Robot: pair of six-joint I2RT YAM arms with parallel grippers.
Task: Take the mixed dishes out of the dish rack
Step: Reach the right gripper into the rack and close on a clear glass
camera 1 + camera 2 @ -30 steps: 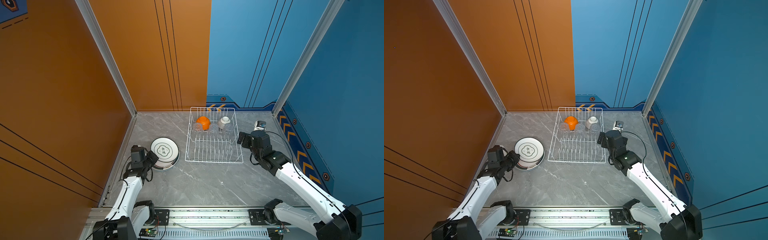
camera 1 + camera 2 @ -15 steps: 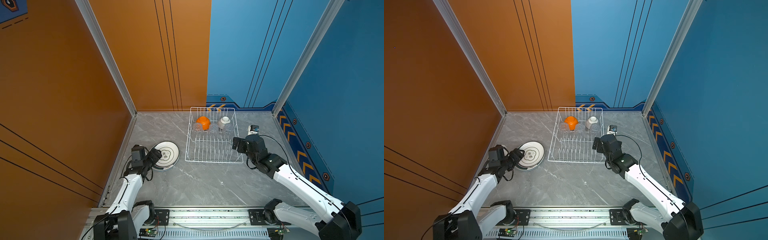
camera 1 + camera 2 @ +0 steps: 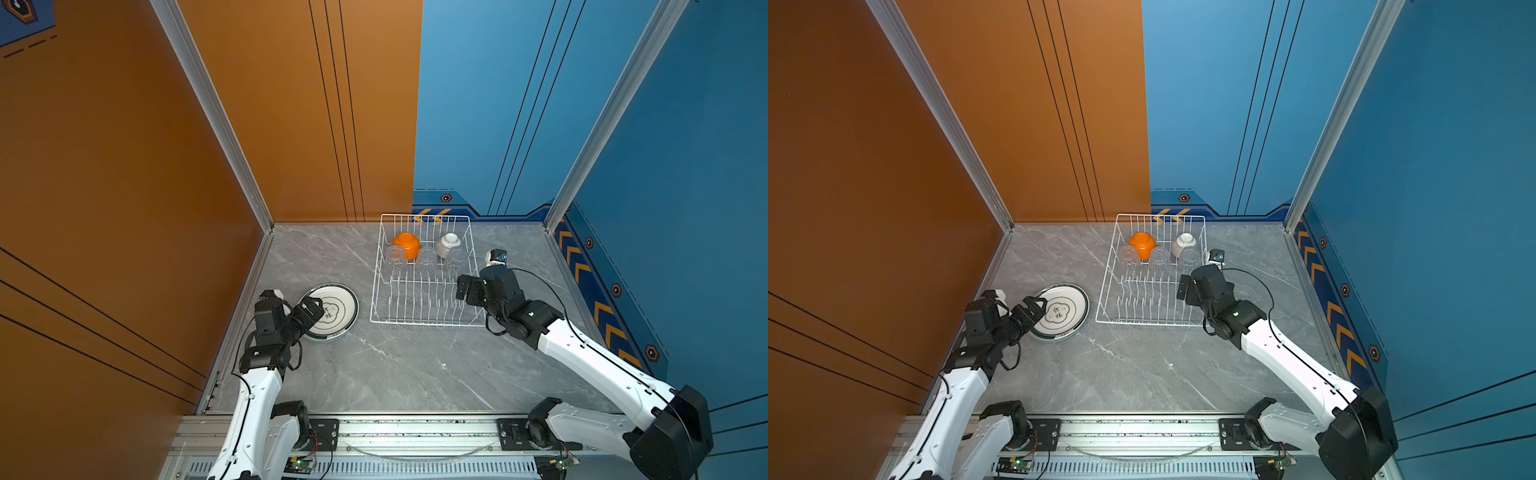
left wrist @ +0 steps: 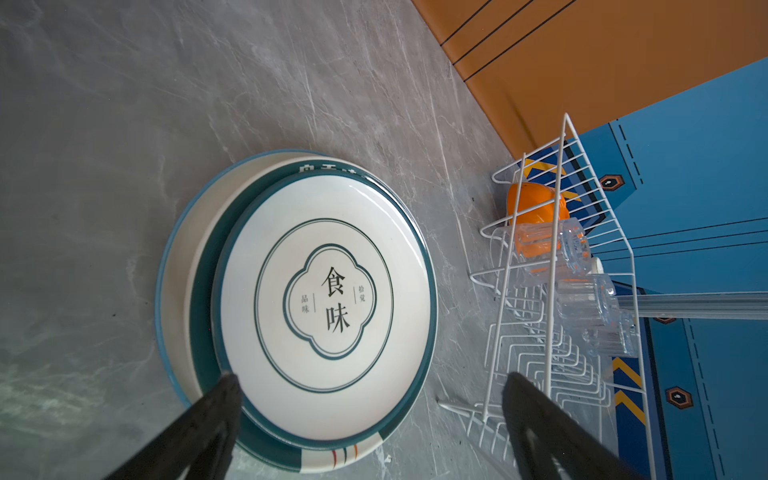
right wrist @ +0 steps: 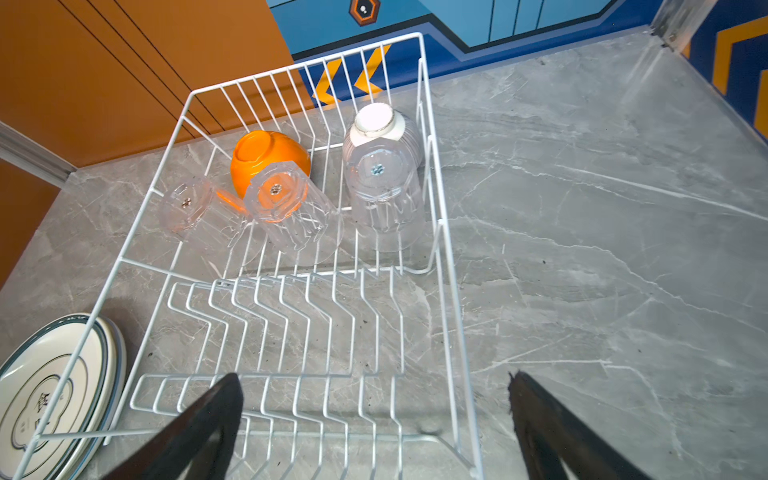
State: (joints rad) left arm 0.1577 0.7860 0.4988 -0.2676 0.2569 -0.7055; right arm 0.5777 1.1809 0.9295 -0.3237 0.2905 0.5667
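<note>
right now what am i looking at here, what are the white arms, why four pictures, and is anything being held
These are two robot arms at a grey table, each ending in two black jaws for gripping. Two pictures look down from two cameras high above; the other two come from a camera on each wrist, where the black wedges are the jaws. On the table stands a white wire dish rack with an orange bowl, a white bowl and three clear glasses inside. Beside it lies a stack of plates. The left arm has its jaws open over the plates; the right arm has its jaws open at the rack. Nothing is held.
</note>
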